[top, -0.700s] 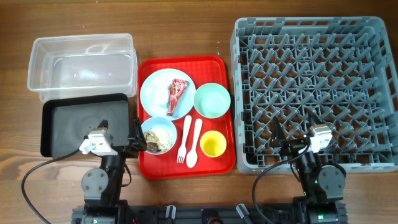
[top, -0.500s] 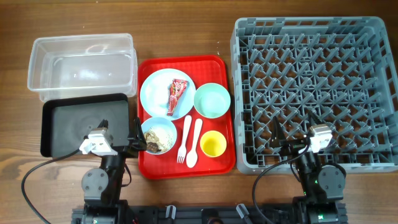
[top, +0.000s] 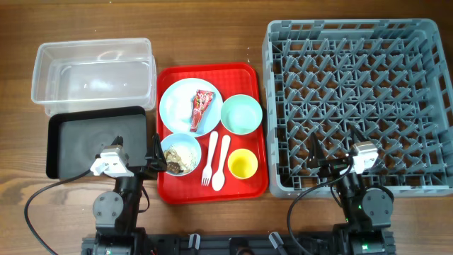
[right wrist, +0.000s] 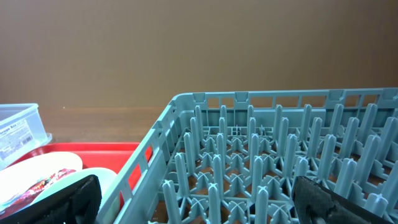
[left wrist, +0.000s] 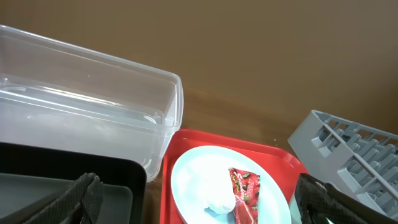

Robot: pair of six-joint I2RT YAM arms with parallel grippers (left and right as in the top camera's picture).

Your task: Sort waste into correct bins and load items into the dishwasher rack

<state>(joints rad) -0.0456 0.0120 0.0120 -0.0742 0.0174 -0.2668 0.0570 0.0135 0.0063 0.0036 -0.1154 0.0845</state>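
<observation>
Left end effector (left wrist: 199, 191): released, fingers spread, empty, positioned between the black tray (top: 74, 142) and the red serving tray (top: 164, 76). Right end effector (right wrist: 196, 186): released, empty, over the near edge of the dishwasher rack (top: 354, 42). The red wrapper (top: 204, 106) and the white tissue (left wrist: 219, 198) lie on the light blue plate (top: 175, 106), on the red serving tray, on the counter (top: 212, 28).
</observation>
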